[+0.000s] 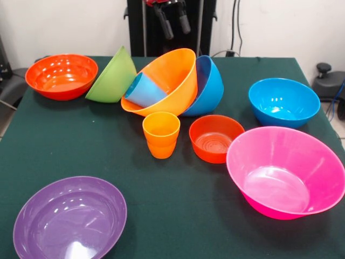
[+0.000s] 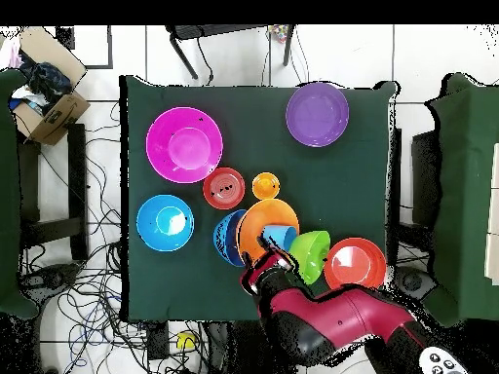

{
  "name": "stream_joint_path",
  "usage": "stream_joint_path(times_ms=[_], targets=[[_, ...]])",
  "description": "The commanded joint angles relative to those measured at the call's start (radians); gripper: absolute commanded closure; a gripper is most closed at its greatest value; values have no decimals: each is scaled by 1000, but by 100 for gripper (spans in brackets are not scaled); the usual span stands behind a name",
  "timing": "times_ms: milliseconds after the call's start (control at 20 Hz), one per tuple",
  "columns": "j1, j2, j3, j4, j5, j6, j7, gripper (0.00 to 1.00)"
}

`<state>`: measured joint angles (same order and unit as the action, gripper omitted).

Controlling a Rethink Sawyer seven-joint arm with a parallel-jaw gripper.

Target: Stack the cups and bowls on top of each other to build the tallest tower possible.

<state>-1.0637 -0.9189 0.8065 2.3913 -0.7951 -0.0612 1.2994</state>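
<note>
My gripper (image 1: 173, 22) hangs open and empty above the table's back edge, behind the tilted bowls; in the overhead view the gripper (image 2: 263, 272) sits beside the orange bowl (image 2: 259, 219). The orange bowl (image 1: 167, 75) lies tilted on its side with the light blue cup (image 1: 143, 90) inside it. A lime green bowl (image 1: 114, 76) leans on its left and a blue bowl (image 1: 211, 86) on its right. An orange cup (image 1: 161, 134) and a small red-orange bowl (image 1: 215, 138) stand upright in front. No tower shows.
A red-orange bowl (image 1: 61, 75) stands at the back left and a second blue bowl (image 1: 284, 101) at the right. The large pink bowl (image 1: 285, 171) sits front right, the purple bowl (image 1: 70, 218) front left. The green tabletop (image 1: 178, 205) lies between them.
</note>
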Motion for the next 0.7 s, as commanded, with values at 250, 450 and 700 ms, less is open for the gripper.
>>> stream_joint_path(times_ms=[250, 450, 700], targets=[[94, 97, -157, -89, -40, 15, 142, 0], [129, 121, -205, -102, -50, -10, 141, 0], [149, 188, -244, -133, -86, -12, 116, 0]])
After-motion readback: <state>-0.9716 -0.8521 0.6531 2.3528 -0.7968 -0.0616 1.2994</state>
